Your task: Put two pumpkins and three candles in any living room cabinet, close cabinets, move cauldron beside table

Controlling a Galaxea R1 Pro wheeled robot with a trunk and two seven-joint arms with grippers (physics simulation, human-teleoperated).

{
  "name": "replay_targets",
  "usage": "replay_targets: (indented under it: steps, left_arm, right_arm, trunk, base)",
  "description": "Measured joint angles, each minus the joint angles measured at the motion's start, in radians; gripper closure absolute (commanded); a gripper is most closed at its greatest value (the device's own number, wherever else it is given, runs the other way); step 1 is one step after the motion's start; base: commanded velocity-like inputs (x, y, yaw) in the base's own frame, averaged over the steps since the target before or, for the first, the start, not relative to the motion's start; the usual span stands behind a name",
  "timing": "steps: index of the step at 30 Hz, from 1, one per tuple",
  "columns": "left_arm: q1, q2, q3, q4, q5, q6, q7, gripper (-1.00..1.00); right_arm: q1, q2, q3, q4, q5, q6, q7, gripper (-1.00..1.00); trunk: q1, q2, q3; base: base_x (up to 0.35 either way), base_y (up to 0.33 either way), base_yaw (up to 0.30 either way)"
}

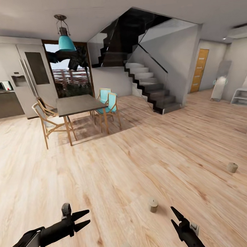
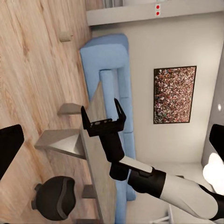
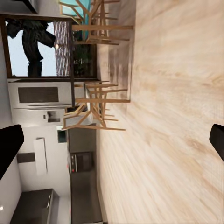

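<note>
On the floor just ahead of my right hand [image 1: 173, 214] stands a candle [image 1: 153, 205] — upright, nearer this arm. Both hands, left [image 1: 84, 218] included, gape open, empty.

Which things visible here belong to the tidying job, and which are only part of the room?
Belong to the job:
- candles on the floor: one near the right pincer, one farther right
- cauldron
- coffee table

Only part of the room:
- dining table and chairs
- staircase
- blue sofa
- fridge
</note>
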Motion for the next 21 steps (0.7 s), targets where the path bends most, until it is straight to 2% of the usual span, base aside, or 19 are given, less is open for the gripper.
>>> replay_targets:
  steps: [4, 21]
  left_arm:
    - [0.000, 0.001, 0.000, 0.000, 0.000, 0.000, 0.000, -1.00]
    - [0.000, 0.000, 0.000, 0.000, 0.000, 0.000, 0.000, -1.00]
  right_arm:
    - [0.000, 0.000, 0.000, 0.000, 0.001, 0.002, -0.003, -1.00]
    - [0.000, 0.000, 0.000, 0.000, -0.002, -0.004, -0.004, -1.00]
  trunk:
    - [0.000, 0.000, 0.000]
    - [0.000, 0.000, 0.000]
  base:
    - [0.183, 0.152, -0.012]
    - [0.005, 0.004, 0.000]
